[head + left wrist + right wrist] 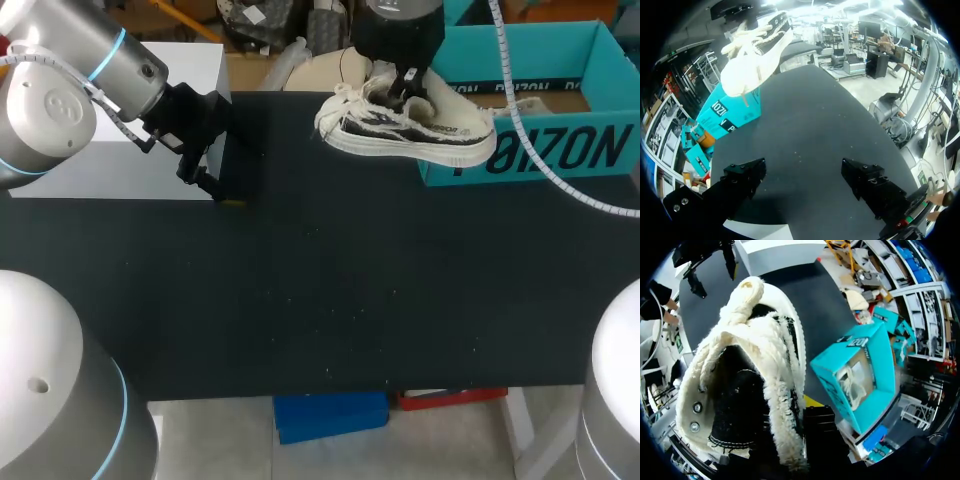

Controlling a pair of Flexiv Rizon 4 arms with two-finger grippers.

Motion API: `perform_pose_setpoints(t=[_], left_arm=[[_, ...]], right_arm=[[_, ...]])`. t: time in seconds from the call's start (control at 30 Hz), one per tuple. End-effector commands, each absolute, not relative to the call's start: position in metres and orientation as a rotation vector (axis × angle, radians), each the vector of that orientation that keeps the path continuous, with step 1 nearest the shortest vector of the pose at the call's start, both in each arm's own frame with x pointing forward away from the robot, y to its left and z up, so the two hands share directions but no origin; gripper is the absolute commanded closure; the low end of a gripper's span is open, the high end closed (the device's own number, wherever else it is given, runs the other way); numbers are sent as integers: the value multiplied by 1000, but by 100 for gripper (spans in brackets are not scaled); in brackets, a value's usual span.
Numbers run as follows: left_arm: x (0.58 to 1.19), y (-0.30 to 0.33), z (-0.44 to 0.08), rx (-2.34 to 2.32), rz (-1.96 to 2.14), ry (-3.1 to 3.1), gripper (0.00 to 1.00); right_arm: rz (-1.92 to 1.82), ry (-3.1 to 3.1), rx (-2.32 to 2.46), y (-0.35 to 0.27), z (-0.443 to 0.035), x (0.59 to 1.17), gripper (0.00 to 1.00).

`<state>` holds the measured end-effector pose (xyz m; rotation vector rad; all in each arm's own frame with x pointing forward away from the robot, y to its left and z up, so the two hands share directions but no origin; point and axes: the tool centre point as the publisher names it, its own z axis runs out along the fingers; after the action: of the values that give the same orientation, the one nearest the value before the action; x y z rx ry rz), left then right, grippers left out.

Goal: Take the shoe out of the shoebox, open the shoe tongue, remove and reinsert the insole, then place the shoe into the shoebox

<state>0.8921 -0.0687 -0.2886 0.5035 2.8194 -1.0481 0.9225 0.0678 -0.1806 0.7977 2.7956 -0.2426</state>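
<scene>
Nearest is the black mat covering the table. Over its L side, by the edge of a white block, hangs the left gripper. In its wrist view the two black fingers stand wide apart w/ only mat between them, so the jaws are open and hold nothing.

Further back, approx mid-table, the right gripper comes down from the far side into the collar of the shoe and is clamped on it. The R wrist view is mostly filled by the shoe, so the fingers themselves barely show there. The shoe is a cream sneaker w/ black side panels, fuzzy frayed trim and loose cream laces. It's held up off the mat, toe towards the L arm, heel end just by the near corner of the shoebox.

The shoebox is teal, open-topped, and sits at the far R of the table. Something white lies inside; can't tell what.
</scene>
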Motion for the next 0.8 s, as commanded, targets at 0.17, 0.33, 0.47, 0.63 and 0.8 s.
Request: perform_pose_setpoints(t=[0.17, 0.33, 0.47, 0.63, 0.8], left_arm=[[891, -68, -289, 504, -1044, 2819, 0], [891, -68, -289, 504, -1044, 2819, 0], [891, -68, -289, 504, -1044, 2819, 0], [891, -68, -289, 504, -1044, 2819, 0], [891, -68, -289, 504, -1044, 2819, 0]], right_arm=[[-274, 2772, 683, 20, -183, 962, 100], [-277, 2771, 501, -38, -176, 1007, 100], [-292, 2785, 393, -89, -173, 1051, 100], [-277, 2800, 321, -138, -172, 1099, 100], [-259, 2796, 212, -177, -169, 1154, 100]])
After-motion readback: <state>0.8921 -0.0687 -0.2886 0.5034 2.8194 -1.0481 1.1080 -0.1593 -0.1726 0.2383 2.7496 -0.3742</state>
